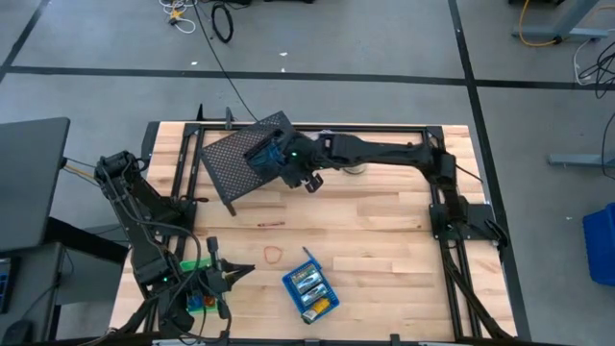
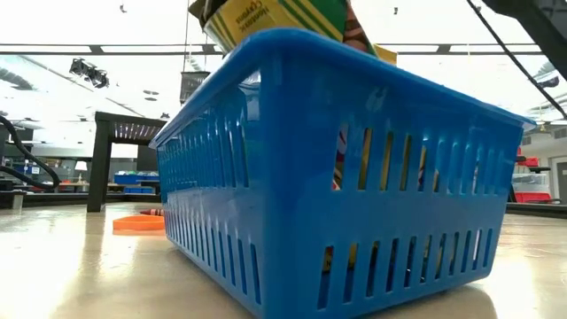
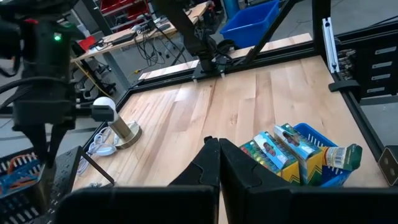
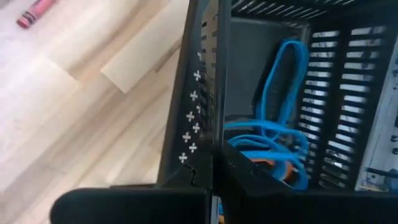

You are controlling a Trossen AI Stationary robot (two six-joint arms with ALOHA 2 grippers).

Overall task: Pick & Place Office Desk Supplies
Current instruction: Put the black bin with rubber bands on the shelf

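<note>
A blue slatted tray (image 1: 309,293) holding yellow-green crayon boxes (image 3: 280,152) stands at the table's near middle; it fills the low view (image 2: 337,177). An orange loop (image 1: 274,255) and a thin red thing (image 1: 271,224) lie flat on the wood. The large black mesh rack (image 1: 240,159) stands tilted at the far left. Blue loops (image 4: 280,99) lie in a black slatted basket above it. My right gripper (image 1: 309,181) is at the rack's right side, shut. My left gripper (image 3: 219,163) is shut and empty at the near left, pointing at the blue tray. My right gripper is shut at the rim of the basket's perforated side wall (image 4: 194,134), which runs in between its fingers. The fingers themselves hide the place of contact. They come from above, pointing down, as the left wrist view (image 3: 43,146) shows.
A silver dome-shaped thing with a white cord (image 3: 118,132) stands on the far side, partly under my right arm (image 1: 384,149). A green tray (image 1: 197,263) and small coloured things (image 1: 200,306) sit by my left arm. Black frame rails (image 1: 442,192) border the table.
</note>
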